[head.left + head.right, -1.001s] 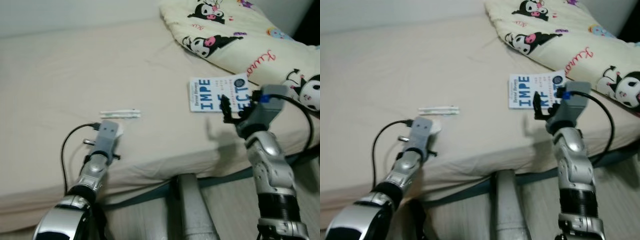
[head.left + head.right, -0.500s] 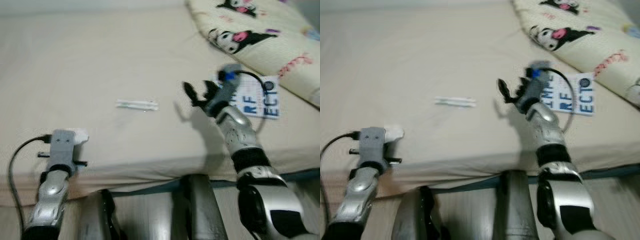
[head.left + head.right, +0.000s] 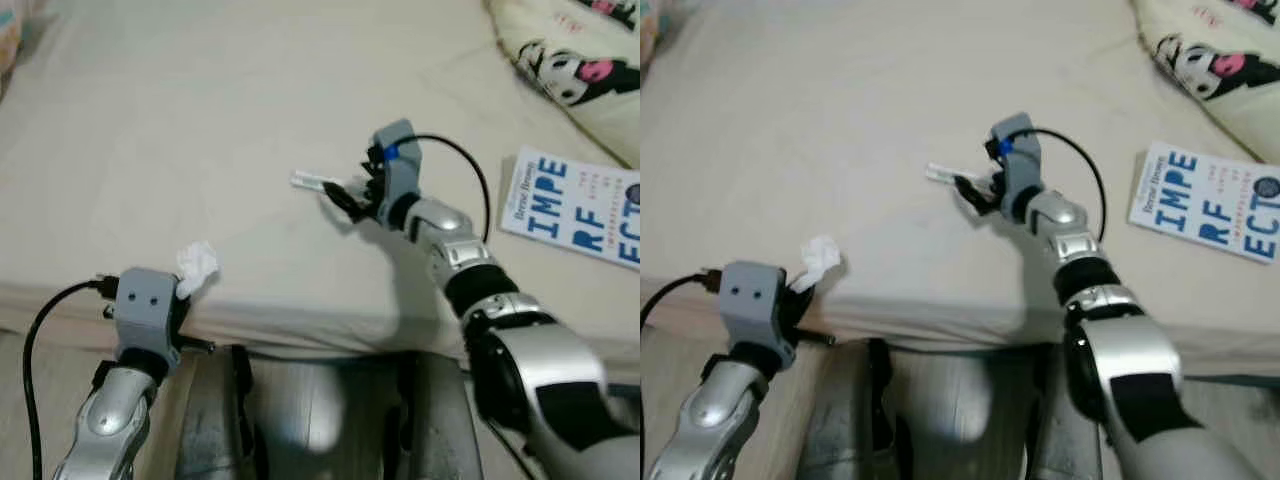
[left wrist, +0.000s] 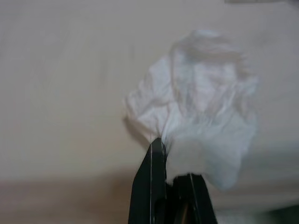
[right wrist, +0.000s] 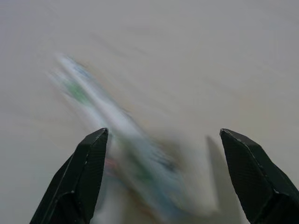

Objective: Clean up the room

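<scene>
Left claw (image 3: 183, 287) pinched on crumpled white tissue (image 3: 197, 266) at near edge of bed (image 3: 150, 130), same as before. Right claw (image 3: 345, 195), spread wide, has swung leftward off the book (image 3: 577, 207) and now sits over the thin white wrapper (image 3: 312, 181) mid-bed.

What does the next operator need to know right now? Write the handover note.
Left gripper: shut on a crumpled tissue, held near the edge of the bed.
Right gripper: open, fingers either side of the thin white wrapper lying on the bed; not gripped yet.
Book: flat on the bed, near the patterned blanket.
Done: tissue picked up.
Left: grab the wrapper, bin both, tidy the book.
</scene>
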